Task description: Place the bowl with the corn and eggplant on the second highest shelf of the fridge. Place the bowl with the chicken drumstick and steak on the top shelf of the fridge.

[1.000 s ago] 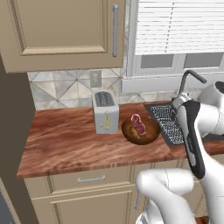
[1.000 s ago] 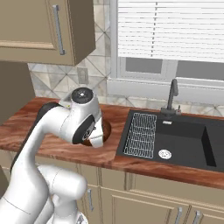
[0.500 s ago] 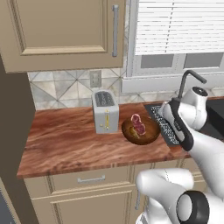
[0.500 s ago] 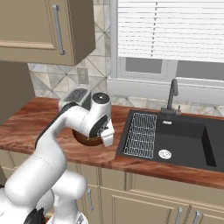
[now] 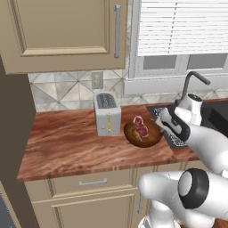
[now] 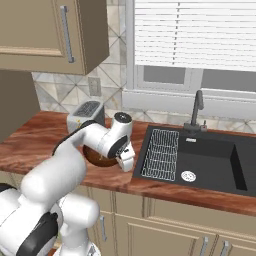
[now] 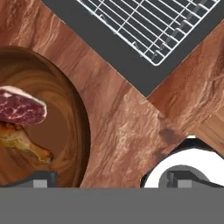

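A brown wooden bowl point(image 5: 143, 135) sits on the counter just right of the toaster, holding a red steak point(image 5: 140, 125) and a chicken drumstick point(image 7: 22, 141). In the hand view the bowl point(image 7: 65, 131) takes up the left side, with the steak point(image 7: 19, 107) above the drumstick. My gripper point(image 7: 111, 181) is open wide at the bowl's right rim: one fingertip point(image 7: 41, 178) is over the inside, the other over a white part of my own arm. The gripper point(image 5: 162, 122) point(image 6: 126, 164) hangs low beside the bowl point(image 6: 96, 157). The corn and eggplant bowl and the fridge shelves are out of view.
A silver toaster point(image 5: 107, 113) point(image 6: 86, 112) stands left of the bowl. To the right is a black sink point(image 6: 210, 157) with a wire rack point(image 6: 161, 152) point(image 7: 148, 26) and a faucet point(image 6: 197, 107). A wall cabinet point(image 5: 62, 31) hangs overhead. The counter's front edge is close.
The hand has swung from above the sink rack leftward and down to the bowl's right rim. The bowl and its food have not moved.
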You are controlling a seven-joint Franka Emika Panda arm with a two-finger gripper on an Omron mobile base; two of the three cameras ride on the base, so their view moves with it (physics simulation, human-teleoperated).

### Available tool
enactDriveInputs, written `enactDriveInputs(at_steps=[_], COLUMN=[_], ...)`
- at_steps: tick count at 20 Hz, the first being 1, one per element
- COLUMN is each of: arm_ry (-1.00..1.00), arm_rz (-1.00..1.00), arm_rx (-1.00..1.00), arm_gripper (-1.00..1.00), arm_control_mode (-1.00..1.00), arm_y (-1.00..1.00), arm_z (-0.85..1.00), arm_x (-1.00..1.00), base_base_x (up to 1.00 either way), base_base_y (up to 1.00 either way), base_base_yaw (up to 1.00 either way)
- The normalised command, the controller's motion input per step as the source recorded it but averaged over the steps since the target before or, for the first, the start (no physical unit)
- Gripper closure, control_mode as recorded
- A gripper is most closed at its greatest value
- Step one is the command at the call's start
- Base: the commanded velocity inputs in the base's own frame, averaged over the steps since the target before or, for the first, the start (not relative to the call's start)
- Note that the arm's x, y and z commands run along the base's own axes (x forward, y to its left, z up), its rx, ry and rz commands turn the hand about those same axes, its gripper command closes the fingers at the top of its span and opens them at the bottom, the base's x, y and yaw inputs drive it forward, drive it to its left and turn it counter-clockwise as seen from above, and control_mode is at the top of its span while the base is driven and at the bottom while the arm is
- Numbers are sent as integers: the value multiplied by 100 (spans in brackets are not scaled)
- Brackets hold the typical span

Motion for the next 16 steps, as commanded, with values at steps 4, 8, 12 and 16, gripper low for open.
enactDriveInputs(at_steps=[4,8,12,16], arm_ry=[2,0,0,0], arm_rz=[4,3,1,2], arm_rx=[0,0,0,0], arm_gripper=[-100,-100,-100,-100], arm_control_mode=[-100,-100,-100,-100], arm_y=[1,2,6,15], arm_z=[-29,-19,-21,-22], arm_x=[25,32,41,27], base_base_x=[0,0,0,0], base_base_y=[0,0,0,0], base_base_yaw=[0,0,0,0])
